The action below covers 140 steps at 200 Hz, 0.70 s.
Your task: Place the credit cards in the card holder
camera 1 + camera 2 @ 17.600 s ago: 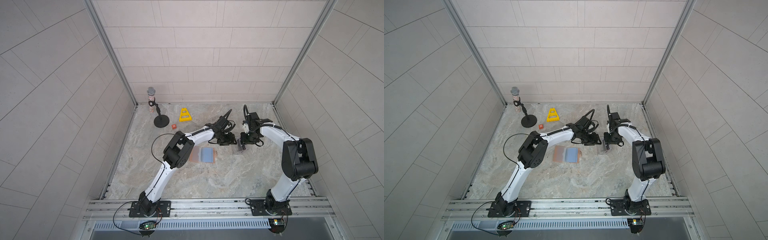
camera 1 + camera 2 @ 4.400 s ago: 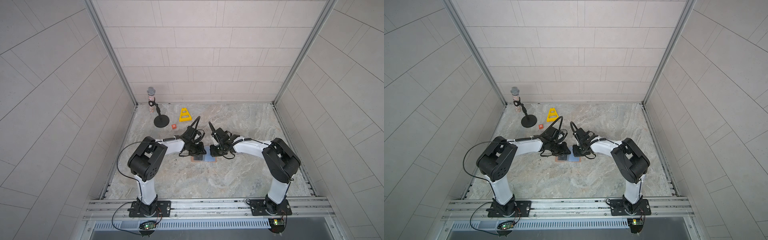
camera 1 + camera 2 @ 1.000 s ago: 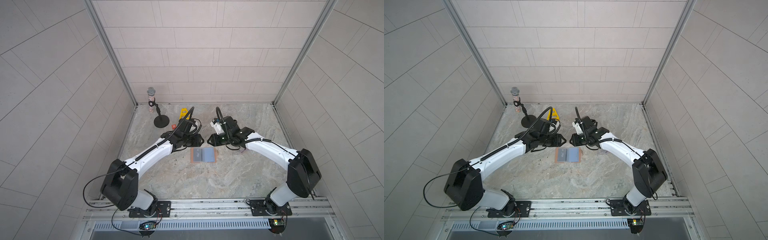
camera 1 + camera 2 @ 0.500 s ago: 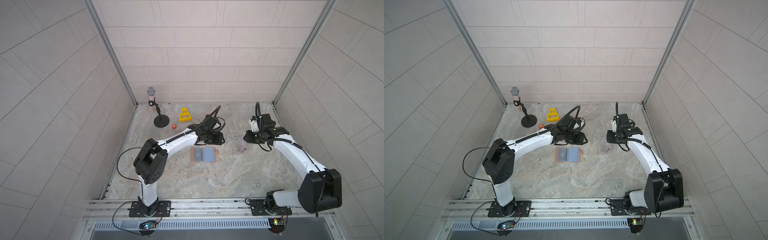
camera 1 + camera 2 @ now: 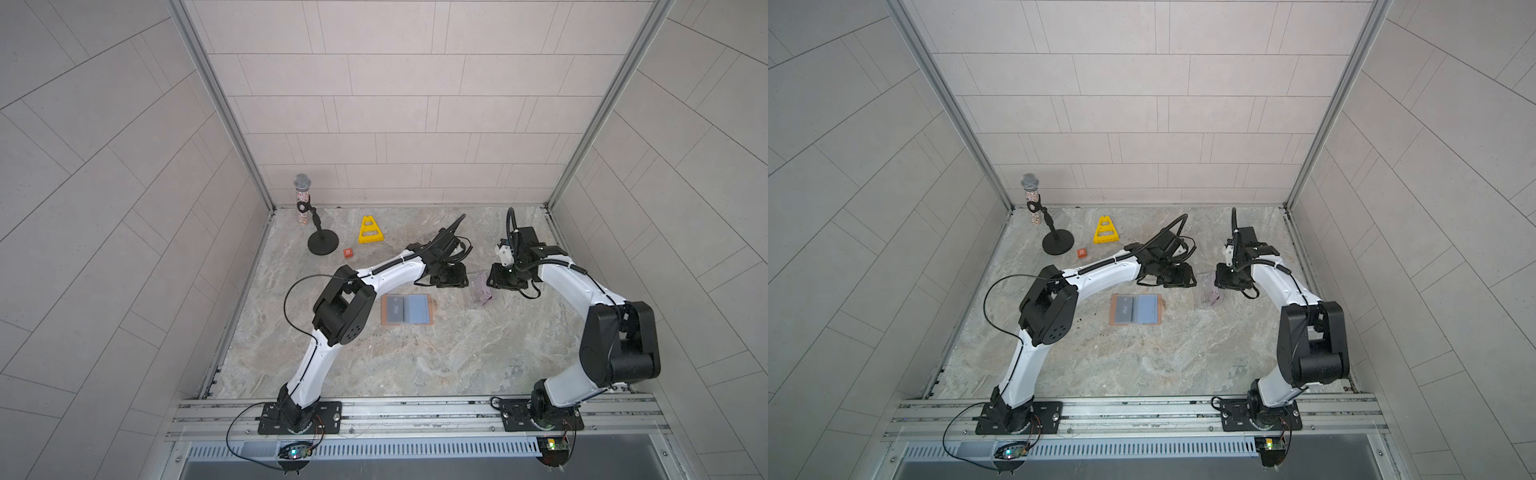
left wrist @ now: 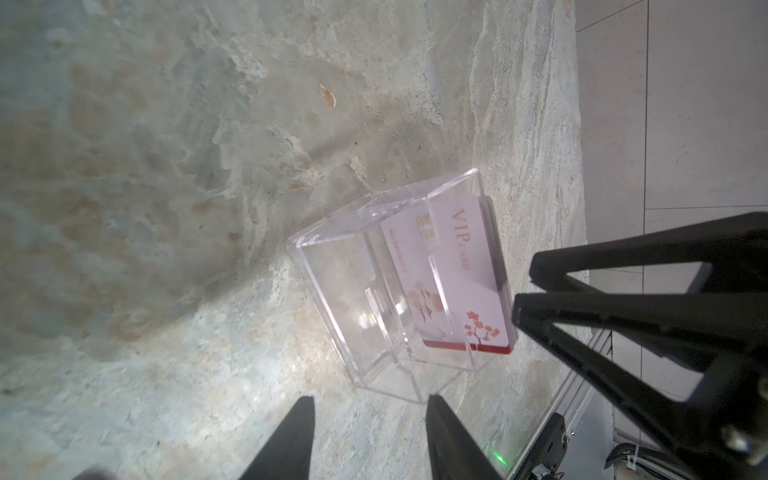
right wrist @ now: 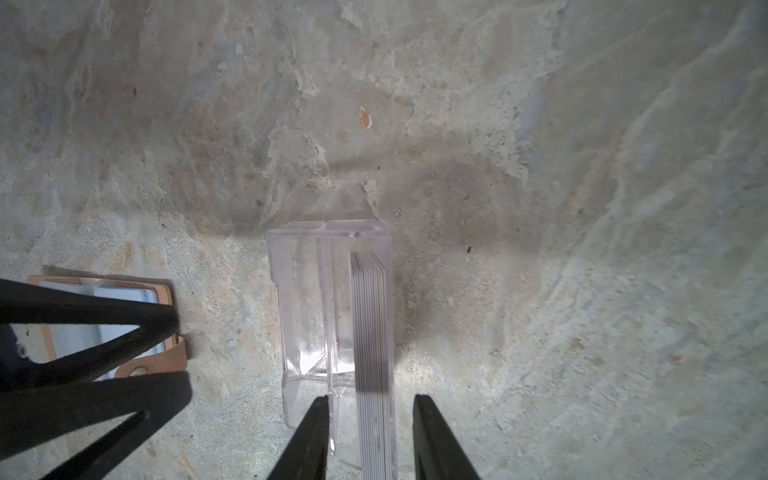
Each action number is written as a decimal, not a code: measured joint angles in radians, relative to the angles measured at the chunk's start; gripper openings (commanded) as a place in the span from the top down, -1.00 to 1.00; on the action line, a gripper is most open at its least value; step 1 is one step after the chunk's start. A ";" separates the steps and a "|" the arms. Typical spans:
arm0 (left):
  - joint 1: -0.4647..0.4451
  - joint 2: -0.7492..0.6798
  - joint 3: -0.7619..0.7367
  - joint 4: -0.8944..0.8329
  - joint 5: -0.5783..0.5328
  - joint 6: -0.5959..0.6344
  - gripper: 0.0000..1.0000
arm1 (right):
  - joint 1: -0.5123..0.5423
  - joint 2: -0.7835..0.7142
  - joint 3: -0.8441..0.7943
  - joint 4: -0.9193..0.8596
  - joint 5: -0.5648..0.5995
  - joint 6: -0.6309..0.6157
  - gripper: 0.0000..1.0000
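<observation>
My right gripper (image 7: 371, 401) is unclenched, its jaws straddling the credit cards (image 7: 371, 316), which stand on edge in the clear box (image 7: 303, 316), ungripped. My left gripper (image 6: 369, 400) is released and empty, with the box just ahead. The card holder (image 5: 408, 309) lies open near it.

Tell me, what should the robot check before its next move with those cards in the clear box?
1. Card holder lies flat and open, inside up: ok.
2. Credit cards stand stacked inside the clear box: ok.
3. Right gripper is open, with one jaw on either side of the stack: ok.
4. A card is gripped: not ok; gaps show on both sides of the stack.
5. Left gripper is open and empty, near the box: ok.
6. A free sleeve is left in the holder: cannot tell.
</observation>
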<state>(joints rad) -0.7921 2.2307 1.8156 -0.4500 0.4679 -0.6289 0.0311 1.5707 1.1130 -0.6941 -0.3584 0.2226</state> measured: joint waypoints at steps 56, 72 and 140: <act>0.000 0.124 0.131 -0.027 0.035 -0.019 -0.05 | 0.000 0.038 0.024 -0.014 -0.015 -0.014 0.15; 0.000 0.146 0.146 -0.033 0.045 -0.026 -0.05 | 0.000 0.055 0.027 -0.014 -0.015 -0.017 0.14; 0.000 0.197 0.177 -0.038 0.064 -0.038 -0.06 | 0.005 0.106 0.042 -0.024 0.001 -0.032 0.13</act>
<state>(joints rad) -0.7921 2.4279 1.9930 -0.4877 0.5323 -0.6666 0.0360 1.6764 1.1553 -0.7181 -0.3573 0.1909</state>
